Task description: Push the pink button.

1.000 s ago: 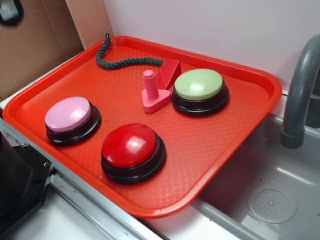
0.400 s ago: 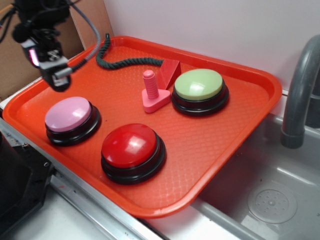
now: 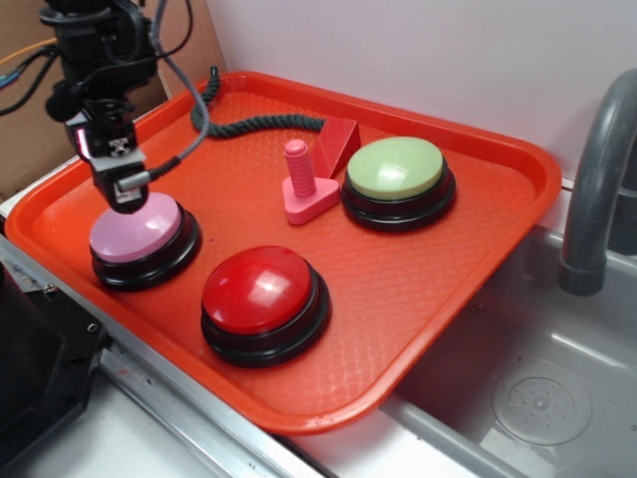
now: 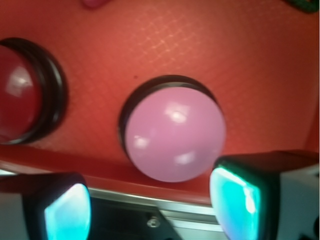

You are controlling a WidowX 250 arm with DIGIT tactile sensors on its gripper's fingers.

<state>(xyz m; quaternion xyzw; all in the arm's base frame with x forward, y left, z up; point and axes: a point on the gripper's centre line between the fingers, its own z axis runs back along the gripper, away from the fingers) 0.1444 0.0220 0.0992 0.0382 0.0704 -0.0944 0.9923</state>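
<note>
Exterior: black gripper (image 3: 126, 189) hangs just over pale pink domed plastic button (image 3: 136, 228) near red tray's (image 3: 418, 289) front-left corner. Wrist: jaws apart, button (image 4: 174, 138) between fingers (image 4: 67, 212). Approach step; next, press straight down.

Arm reaching down from upper left, tool (image 3: 124, 189) vertical (fingers parted).

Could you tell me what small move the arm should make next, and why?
Probably lower straight down: the claw sits just over the back edge of the pink button, and the wrist view shows the dome between its fingers, apparently not yet pressed.
</note>
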